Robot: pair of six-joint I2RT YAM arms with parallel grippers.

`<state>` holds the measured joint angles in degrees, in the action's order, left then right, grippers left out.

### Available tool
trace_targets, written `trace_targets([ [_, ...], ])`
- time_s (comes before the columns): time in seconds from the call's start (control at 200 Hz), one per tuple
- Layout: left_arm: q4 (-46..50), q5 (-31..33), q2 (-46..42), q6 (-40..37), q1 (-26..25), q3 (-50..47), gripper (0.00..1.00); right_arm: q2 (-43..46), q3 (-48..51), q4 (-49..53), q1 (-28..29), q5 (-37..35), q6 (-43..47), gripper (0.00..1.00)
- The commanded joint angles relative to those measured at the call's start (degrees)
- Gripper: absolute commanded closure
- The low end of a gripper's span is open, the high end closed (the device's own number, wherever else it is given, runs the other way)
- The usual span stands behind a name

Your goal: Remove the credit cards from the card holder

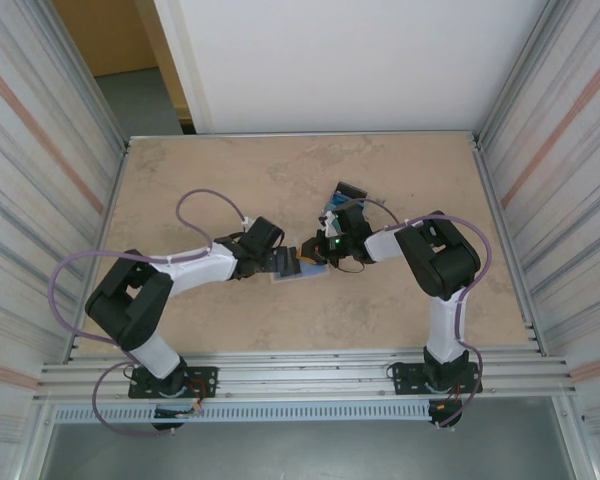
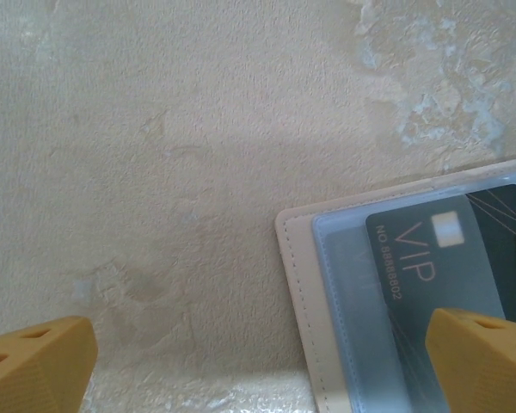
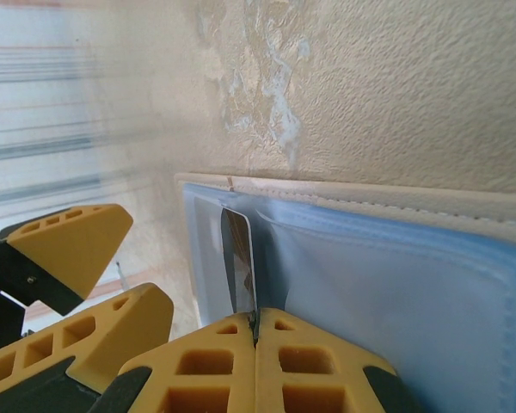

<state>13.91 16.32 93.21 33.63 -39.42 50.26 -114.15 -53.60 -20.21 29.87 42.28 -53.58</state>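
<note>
Open tabletop [image 2: 155, 172] beside card holder [image 2: 297, 284] edge

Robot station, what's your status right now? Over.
Left gripper open, straddling a corner of the card holder. Right gripper shut on an edge of the dark credit card. Card partly in its sleeve; left fingertip close over it.

The card holder [image 2: 297, 284] runs past the left wrist view's right edge (its dark card [image 2: 473, 258] too).

A mottled beige tabletop [image 1: 230, 180] lies between striped side walls [image 1: 40, 150], a white panel [image 1: 360, 60] behind.
</note>
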Motion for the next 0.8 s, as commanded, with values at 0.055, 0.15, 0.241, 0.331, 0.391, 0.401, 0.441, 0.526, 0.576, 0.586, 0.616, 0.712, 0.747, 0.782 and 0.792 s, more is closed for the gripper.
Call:
trace_targets([
  [0.055, 2.8, 0.6, 0.4, 0.1, -0.1, 1.2, 0.01, 1.8, 1.3, 1.0, -0.8, -0.1, -0.6, 0.96],
  [0.15, 2.7, 0.4, 1.0, 0.4, -0.1, 0.9, 0.01, 2.4, 1.6, 1.3, -0.9, -0.2, -0.5, 0.96],
  [0.241, 2.7, 0.3, 1.2, 0.3, -0.1, 0.6, 0.01, 2.9, 1.9, 1.7, -1.1, -0.5, -0.1, 0.96],
  [0.331, 2.8, 0.0, 1.7, 0.1, -0.1, 0.9, 0.01, 3.3, 2.4, 2.0, -1.4, -0.7, 0.0, 0.96],
  [0.391, 2.7, -0.5, 1.9, 0.0, -0.1, 1.1, 0.01, 3.6, 2.5, 2.0, -1.4, -0.7, 0.0, 0.96],
  [0.401, 2.6, -0.5, 1.9, -0.1, -0.1, 1.2, 0.01, 3.6, 2.5, 2.1, -1.4, -0.7, 0.0, 0.96],
  [0.441, 2.7, -0.7, 2.1, -0.3, -0.1, 1.3, 0.01, 3.7, 2.7, 2.1, -1.4, -0.7, 0.0, 0.96],
  [0.526, 2.5, -1.1, 2.4, -0.7, -0.3, 1.8, 0.01, 3.9, 2.6, 2.0, -1.4, -0.8, 0.0, 0.96],
  [0.576, 2.6, -1.3, 2.5, -0.9, -0.5, 1.9, 0.01, 4.0, 2.7, 2.0, -1.4, -0.8, 0.0, 0.96],
  [0.586, 2.5, -1.3, 2.5, -1.0, -0.6, 1.9, 0.01, 3.9, 2.6, 2.1, -1.4, -0.8, 0.0, 0.96],
  [0.616, 2.5, -1.2, 2.6, -1.1, -0.6, 2.1, 0.01, 3.9, 2.6, 2.1, -1.4, -0.8, 0.0, 0.96],
  [0.712, 2.4, -1.4, 2.9, -1.4, -0.9, 2.4, 0.01, 3.7, 2.5, 2.0, -1.4, -0.7, -0.1, 0.96],
  [0.747, 2.3, -1.5, 3.0, -1.4, -0.9, 2.4, 0.01, 3.6, 2.5, 1.8, -1.4, -0.7, -0.1, 0.96],
  [0.782, 2.3, -1.6, 3.2, -1.5, -1.0, 2.5, 0.01, 3.5, 2.6, 1.7, -1.4, -0.7, -0.2, 0.96],
  [0.792, 2.3, -1.6, 3.3, -1.5, -1.0, 2.5, 0.01, 3.5, 2.6, 1.7, -1.4, -0.6, -0.2, 0.96],
])
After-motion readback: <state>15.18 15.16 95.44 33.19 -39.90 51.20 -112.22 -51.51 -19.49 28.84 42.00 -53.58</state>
